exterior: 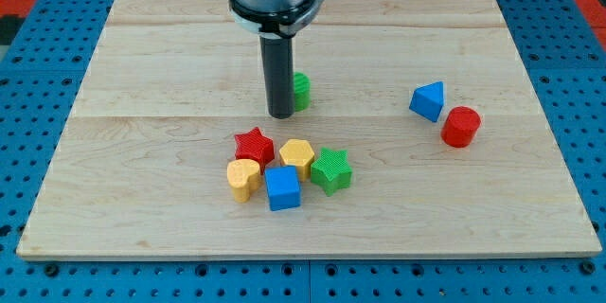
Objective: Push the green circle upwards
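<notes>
Behind my tip [280,114], green circle [301,91], half hidden

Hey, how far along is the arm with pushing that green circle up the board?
Just beginning: my tip has reached the green circle, which sits apart from the cluster of red star, yellow hexagon, green star, blue cube and yellow heart.
In hand: the tip stands at the circle's left, partly hiding it; contact is unclear.
Left: the circle sits mid-board, with bare wood above for pushing.
</notes>
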Available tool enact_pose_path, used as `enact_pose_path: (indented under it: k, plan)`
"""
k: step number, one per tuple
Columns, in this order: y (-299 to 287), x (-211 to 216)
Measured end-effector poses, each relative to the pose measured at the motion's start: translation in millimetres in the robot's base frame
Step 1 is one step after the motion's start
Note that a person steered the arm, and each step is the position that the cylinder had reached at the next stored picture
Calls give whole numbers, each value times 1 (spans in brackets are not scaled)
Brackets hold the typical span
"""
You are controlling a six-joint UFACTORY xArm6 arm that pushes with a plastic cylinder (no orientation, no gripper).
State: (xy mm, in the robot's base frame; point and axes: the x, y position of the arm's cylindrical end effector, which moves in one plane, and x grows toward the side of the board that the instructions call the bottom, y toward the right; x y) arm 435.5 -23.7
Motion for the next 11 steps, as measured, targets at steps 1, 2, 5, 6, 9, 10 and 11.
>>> enact_pose_path:
  k: [1, 2, 5, 6, 9, 10, 11]
  plan:
    - [15, 0]
    - [30, 0]
    - [53, 45]
    - [44, 14]
    - [25, -92]
    - [-1, -128]
    - [-12, -107]
